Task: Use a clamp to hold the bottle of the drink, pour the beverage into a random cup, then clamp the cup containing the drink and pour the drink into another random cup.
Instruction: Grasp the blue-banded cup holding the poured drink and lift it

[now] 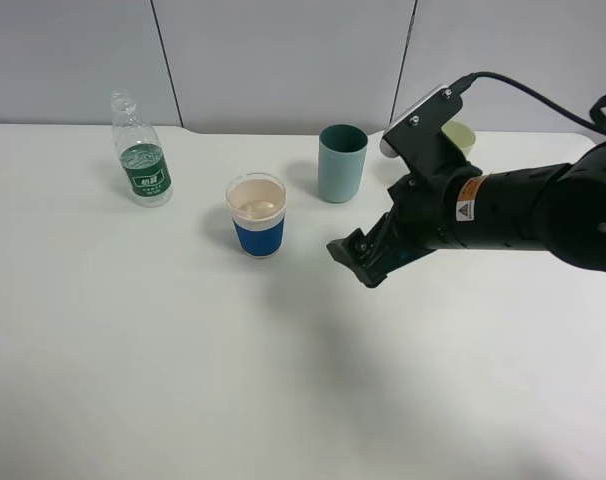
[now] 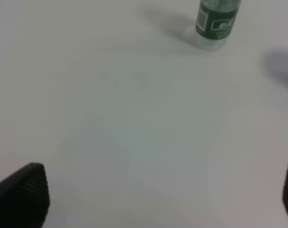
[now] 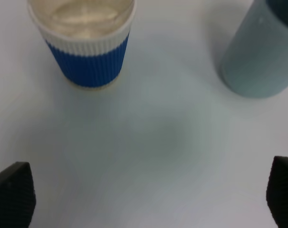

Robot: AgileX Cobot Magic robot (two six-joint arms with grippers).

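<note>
While my R arm reaches in from the right, angled down, my R hand (image 1: pixel 358 262) hangs over the surface (image 1: pixel 163 380), fingers wide apart, empty, near the blue cup (image 1: pixel 257 228) holding drink (image 1: pixel 256 205), teal cup (image 1: pixel 341 163) beyond. L hand (image 2: pixel 156 194) is spread too, facing the bottle (image 1: pixel 142 155).

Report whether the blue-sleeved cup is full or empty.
Not empty. The blue-sleeved cup stands upright, and the right wrist view shows beige liquid glinting inside it below the rim. How deep cannot be told.
</note>
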